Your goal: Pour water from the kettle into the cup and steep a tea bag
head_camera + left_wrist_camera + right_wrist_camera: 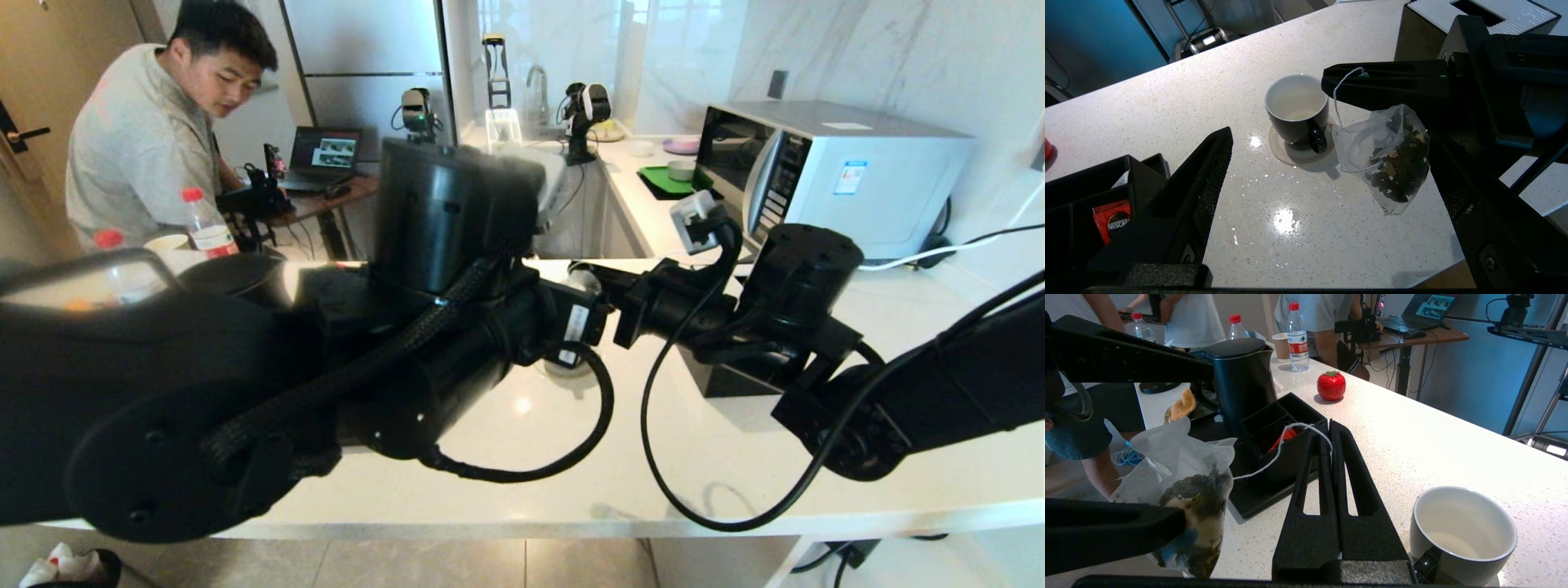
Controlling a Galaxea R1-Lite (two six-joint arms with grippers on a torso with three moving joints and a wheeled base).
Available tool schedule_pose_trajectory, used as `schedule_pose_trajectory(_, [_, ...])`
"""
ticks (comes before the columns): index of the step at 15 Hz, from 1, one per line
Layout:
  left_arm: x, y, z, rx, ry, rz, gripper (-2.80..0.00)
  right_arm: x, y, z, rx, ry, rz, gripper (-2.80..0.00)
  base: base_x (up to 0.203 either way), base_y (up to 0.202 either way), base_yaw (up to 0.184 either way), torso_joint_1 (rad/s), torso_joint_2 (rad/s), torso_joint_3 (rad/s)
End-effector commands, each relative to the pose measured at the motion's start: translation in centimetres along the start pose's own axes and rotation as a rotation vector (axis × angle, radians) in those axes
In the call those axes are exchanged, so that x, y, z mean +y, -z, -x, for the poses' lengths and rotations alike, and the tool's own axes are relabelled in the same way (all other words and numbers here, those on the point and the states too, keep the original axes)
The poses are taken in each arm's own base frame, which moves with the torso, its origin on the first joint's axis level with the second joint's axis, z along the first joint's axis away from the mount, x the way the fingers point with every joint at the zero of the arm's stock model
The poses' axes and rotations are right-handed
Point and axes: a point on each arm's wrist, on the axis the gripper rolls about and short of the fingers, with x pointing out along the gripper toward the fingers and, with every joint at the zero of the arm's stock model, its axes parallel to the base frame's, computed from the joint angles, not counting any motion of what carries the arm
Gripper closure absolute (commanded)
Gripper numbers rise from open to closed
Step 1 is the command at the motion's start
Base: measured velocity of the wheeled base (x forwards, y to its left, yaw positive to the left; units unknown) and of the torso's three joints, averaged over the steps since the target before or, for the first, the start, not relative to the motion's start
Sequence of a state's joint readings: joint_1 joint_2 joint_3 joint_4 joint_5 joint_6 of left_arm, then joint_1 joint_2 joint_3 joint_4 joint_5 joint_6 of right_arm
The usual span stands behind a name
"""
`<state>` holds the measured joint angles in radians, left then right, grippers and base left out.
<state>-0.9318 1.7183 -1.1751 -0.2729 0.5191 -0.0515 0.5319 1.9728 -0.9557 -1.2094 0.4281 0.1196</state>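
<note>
The right claw (1331,428) is pressed together, pinching the thin white string of the tea bag (1392,159) at its tips; in the left wrist view this same claw (1331,83) reaches in from the side above the worktop (1290,228). From the pinch the string loops down and the tea bag hangs free in the air, a mesh pouch full of dark leaves, just beside the cup (1297,110) and not over it. In the right wrist view the tea bag (1184,490) hangs between the left claw's two fingers (1114,535), one above it and one below, the lower finger overlapping its bottom corner.

The left claw (1327,171) is spread wide, its fingers on either side of the hanging tea bag; whether they touch the pouch cannot be told.

The cup (1461,535) stands upright on a pale round coaster (1286,153) on the worktop, white inside, with a little pale liquid at the bottom and its handle turned toward the tea bag.

Farther out, a black divided tray (1278,453) holds a red packet (1112,218). Behind the tray stands the kettle (1243,379), upright with its lid on. A red tomato-like thing (1331,386) sits on the worktop near the tray, and bottles (1298,339) stand beyond it.
</note>
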Motion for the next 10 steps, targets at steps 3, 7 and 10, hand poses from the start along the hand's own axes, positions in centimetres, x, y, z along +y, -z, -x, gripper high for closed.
schedule_pose_trajectory(3, [0.1, 0.2, -0.1, 0.007, -0.007, -0.003, -2.80, 0.0, 0.0, 0.0, -0.005, -0.004, 0.002, 0.00, 0.000, 0.000, 0.000, 0.000, 0.00, 0.000])
schedule_pose_trajectory(7, [0.4, 1.1, 0.3, 0.034, -0.008, -0.021, -2.80, 0.0, 0.1, 0.0, 0.001, -0.002, 0.000, 0.00, 0.000, 0.000, 0.000, 0.000, 0.00, 0.000])
schedule_pose_trajectory(10, [0.7, 1.7, 0.8, 0.049, -0.011, -0.029, -2.80, 0.0, 0.2, 0.1, 0.002, -0.002, -0.001, 0.00, 0.000, 0.000, 0.000, 0.000, 0.00, 0.000])
